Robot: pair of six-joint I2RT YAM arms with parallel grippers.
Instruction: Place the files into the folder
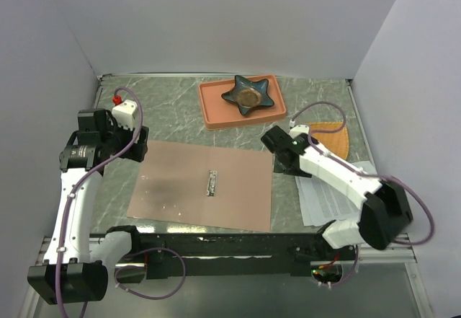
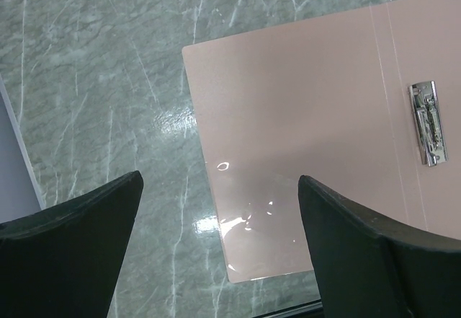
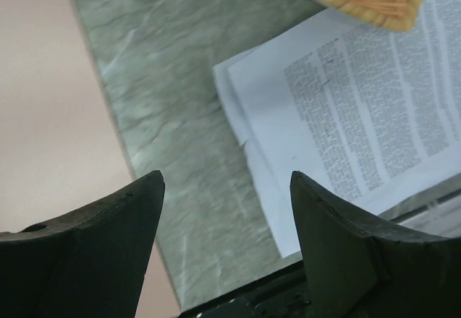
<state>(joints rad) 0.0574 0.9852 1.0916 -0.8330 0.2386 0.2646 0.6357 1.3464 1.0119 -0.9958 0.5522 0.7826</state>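
Observation:
The folder point(image 1: 202, 184) lies open and flat in the middle of the table, its silver clip point(image 1: 212, 182) at the spine. The files point(image 1: 324, 199), white printed sheets, lie to its right, partly under the right arm. My left gripper point(image 1: 137, 148) hovers open over the folder's left edge; in the left wrist view the folder point(image 2: 310, 116) and clip point(image 2: 426, 123) lie beyond the open left gripper point(image 2: 220, 188). My right gripper point(image 1: 282, 158) hangs open above the bare strip between the two. The right wrist view has the right gripper point(image 3: 227, 177) empty, between folder point(image 3: 43, 116) and files point(image 3: 360, 116).
A salmon tray point(image 1: 216, 112) holding a dark star-shaped dish point(image 1: 250, 94) stands at the back. An orange fan-shaped mat point(image 1: 335, 138) lies by the files' far end. White walls close off the back and both sides. A black rail point(image 1: 238, 242) runs along the near edge.

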